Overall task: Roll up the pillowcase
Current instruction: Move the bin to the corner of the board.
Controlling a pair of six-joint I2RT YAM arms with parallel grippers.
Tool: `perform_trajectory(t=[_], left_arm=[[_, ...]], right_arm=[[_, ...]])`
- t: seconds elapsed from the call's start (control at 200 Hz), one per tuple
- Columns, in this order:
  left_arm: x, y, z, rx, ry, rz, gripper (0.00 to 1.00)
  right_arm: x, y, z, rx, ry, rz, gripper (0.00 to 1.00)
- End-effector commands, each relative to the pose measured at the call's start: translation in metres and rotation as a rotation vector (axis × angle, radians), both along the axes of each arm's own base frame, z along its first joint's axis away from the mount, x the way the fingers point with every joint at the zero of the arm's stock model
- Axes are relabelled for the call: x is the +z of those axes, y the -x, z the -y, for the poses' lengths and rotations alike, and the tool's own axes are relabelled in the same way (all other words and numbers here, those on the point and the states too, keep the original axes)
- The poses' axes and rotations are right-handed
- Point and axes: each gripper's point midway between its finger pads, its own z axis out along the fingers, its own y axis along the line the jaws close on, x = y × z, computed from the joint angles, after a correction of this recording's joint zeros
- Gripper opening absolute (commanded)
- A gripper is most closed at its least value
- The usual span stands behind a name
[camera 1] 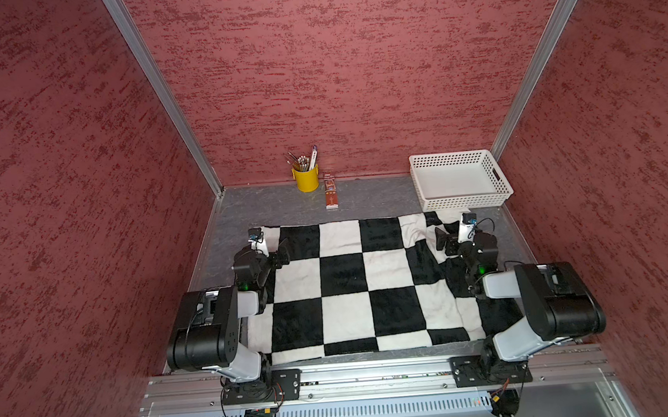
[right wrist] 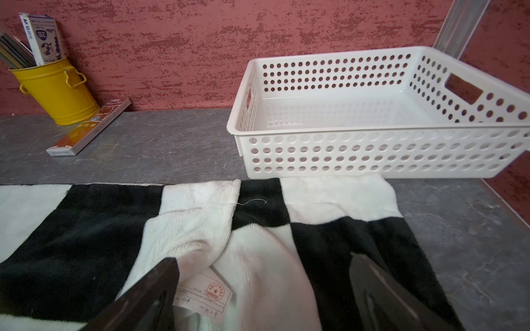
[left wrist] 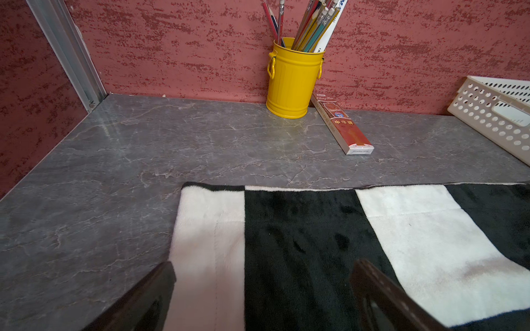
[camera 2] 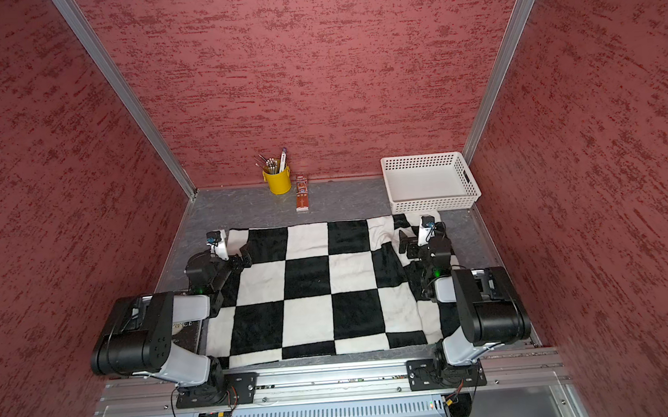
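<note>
Seeing the black-and-white checkered pillowcase (camera 1: 350, 281) lying spread flat on the grey table (camera 1: 267, 210), filling the middle and lower middle of both top views, so ready for rolling from one edge. Holding the left gripper (camera 1: 277, 249) wide open and empty at the middle left of a top view, just over the cloth's far left corner. Holding the right gripper (camera 1: 447, 241) wide open and empty too, at the middle right, over a bunched, folded-over flap (right wrist: 198, 229) with a paper label (right wrist: 206, 295). Probably getting ready for pinching both far corners together. Needing care near the white basket (camera 1: 462, 201), sitting right against the far right corner, maybe touching. Standing well apart above the cloth: yellow pencil cup (camera 1: 305, 181) and red pencil box (camera 1: 330, 195).
</note>
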Motion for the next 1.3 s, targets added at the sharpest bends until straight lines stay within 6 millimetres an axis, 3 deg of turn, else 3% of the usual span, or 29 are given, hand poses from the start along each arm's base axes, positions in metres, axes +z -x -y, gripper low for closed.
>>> perform_trajectory(t=[0.0, 0.1, 0.2, 0.26, 0.386, 0.471, 0.666, 0.671, 0.716, 0.831, 0.982, 1.067, 1.217, 1.297], left_arm=[[0.027, -0.005, -0.020, 0.110, 0.008, 0.003, 1.00], [0.047, -0.006, -0.046, 0.262, 0.054, -0.075, 1.00], [0.075, -0.002, -0.069, 0.398, 0.193, -0.097, 1.00], [0.087, 0.001, -0.079, 0.437, 0.287, -0.095, 1.00], [0.093, 0.000, -0.095, 0.426, 0.533, -0.115, 1.00], [0.083, -0.007, -0.101, 0.446, 0.572, -0.218, 1.00], [0.053, -0.029, -0.091, 0.425, 0.497, -0.477, 1.00], [0.052, -0.030, -0.090, 0.422, 0.496, -0.481, 1.00], [0.043, -0.034, -0.084, 0.407, 0.473, -0.522, 1.00], [0.018, -0.044, -0.064, 0.362, 0.415, -0.634, 0.96], [-0.013, -0.058, -0.049, 0.340, 0.368, -0.761, 0.86], [-0.029, -0.066, -0.045, 0.323, 0.371, -0.815, 0.75], [-0.052, -0.082, -0.046, 0.325, 0.320, -0.887, 0.70], [-0.059, -0.091, -0.049, 0.334, 0.300, -0.895, 0.63]], right_arm=[[0.028, 0.008, 0.014, -0.083, -0.002, 0.074, 0.99], [0.050, 0.013, 0.022, -0.139, -0.009, 0.082, 0.99], [0.071, 0.014, 0.043, -0.285, -0.108, 0.004, 0.99], [0.085, 0.010, 0.043, -0.303, -0.149, -0.034, 0.99], [0.095, -0.001, 0.049, -0.369, -0.257, -0.136, 0.98], [0.096, -0.013, 0.051, -0.388, -0.279, -0.193, 0.99], [0.084, -0.036, 0.056, -0.417, -0.296, -0.345, 0.99], [0.075, -0.038, 0.056, -0.422, -0.296, -0.370, 0.99], [0.065, -0.042, 0.058, -0.429, -0.315, -0.421, 0.99], [0.051, -0.051, 0.058, -0.415, -0.354, -0.495, 0.98], [0.041, -0.057, 0.056, -0.414, -0.361, -0.533, 0.99], [0.035, -0.058, 0.060, -0.440, -0.351, -0.563, 0.98], [0.022, -0.056, 0.064, -0.462, -0.349, -0.621, 0.98], [0.018, -0.056, 0.065, -0.462, -0.349, -0.640, 0.99]])
